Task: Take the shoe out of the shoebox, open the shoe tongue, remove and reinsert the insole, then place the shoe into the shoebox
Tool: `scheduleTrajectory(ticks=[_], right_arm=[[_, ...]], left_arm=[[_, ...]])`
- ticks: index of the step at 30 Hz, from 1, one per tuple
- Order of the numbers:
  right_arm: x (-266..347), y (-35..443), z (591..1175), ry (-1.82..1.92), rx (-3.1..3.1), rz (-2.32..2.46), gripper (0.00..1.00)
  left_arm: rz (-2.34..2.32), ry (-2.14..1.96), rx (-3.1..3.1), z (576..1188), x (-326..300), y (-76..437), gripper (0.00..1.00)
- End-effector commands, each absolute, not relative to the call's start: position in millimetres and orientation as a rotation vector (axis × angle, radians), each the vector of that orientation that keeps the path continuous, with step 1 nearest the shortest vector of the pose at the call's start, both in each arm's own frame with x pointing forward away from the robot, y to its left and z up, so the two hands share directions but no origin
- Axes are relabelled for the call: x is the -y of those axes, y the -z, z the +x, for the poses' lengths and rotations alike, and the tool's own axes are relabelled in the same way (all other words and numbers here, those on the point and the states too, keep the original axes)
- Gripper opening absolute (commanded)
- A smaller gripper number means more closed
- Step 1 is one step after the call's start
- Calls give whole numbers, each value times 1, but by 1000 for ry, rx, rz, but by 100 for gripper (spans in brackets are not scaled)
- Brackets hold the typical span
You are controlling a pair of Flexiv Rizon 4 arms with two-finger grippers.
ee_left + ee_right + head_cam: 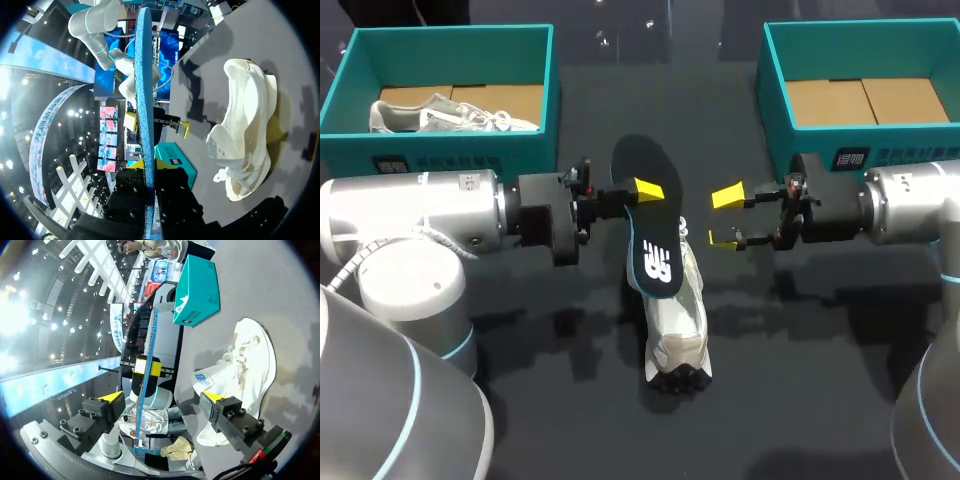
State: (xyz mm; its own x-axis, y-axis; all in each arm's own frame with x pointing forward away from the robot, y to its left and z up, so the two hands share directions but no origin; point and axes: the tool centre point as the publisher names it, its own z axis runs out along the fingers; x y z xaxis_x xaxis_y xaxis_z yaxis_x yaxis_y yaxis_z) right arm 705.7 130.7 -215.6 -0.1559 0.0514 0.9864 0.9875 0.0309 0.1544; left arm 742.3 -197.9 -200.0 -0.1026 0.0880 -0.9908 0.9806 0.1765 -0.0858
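Insole point(642, 165) was pinched by left gripper point(638, 195) at frame centre, over shoe point(678, 325) lying below centre | right gripper point(725, 218) was spread, empty, right of centre | risk: insole could be buckled or dropped if misaligned with the shoe opening.

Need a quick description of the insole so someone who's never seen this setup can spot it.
At the middle of the dark table lies a white shoe. Just over it, the left gripper pinches the insole, a flat foot-shaped sheet. Unlike the shoe, it is black on top with a white logo near one end, and it has a blue edge.
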Motion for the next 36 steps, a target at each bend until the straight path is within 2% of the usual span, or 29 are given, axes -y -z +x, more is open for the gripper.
scheduleTrajectory(ticks=[1, 15, 22, 30, 36], right_arm=[[-112, 213, 702, 1281, 1377, -1142, 100], [-112, 213, 702, 1281, 1377, -1142, 100], [-87, 223, 677, 1345, 1792, -1013, 100], [-66, 238, 659, 1258, 2093, -940, 100], [-60, 242, 653, 1223, 2142, -812, 100]], left_arm=[[1209, 1140, -1540, 724, 178, 192, 0], [1219, 1149, -1543, 721, 180, 189, 0], [1237, 1244, -1604, 698, 176, 170, 0], [1189, 1402, -1742, 668, 174, 165, 0], [1179, 1445, -1783, 664, 174, 164, 0]])
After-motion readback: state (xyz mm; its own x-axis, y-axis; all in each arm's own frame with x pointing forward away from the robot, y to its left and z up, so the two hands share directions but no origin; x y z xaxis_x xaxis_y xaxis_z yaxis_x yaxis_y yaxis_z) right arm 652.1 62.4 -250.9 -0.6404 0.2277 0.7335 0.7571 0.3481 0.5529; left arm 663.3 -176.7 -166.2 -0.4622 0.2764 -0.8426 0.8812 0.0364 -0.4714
